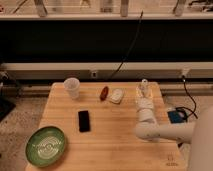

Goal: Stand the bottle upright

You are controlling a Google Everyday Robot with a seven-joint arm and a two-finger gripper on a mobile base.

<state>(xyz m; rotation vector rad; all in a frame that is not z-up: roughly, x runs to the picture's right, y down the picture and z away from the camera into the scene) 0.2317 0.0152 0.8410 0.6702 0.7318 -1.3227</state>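
My gripper [144, 91] is at the end of the white arm [160, 131], over the far right part of the wooden table [105, 145]. A pale, upright shape with a white top [144, 82] stands right at the gripper's tip. It may be the bottle, and I cannot tell whether the gripper holds it. A small dark red oblong thing [103, 93] lies on its side mid-table, left of the gripper, next to a white rounded thing [116, 95].
A white cup [72, 87] stands at the far left. A black phone [84, 121] lies flat in the middle. A green bowl [46, 145] sits at the near left corner. A blue object [175, 116] and cables lie off the table's right edge.
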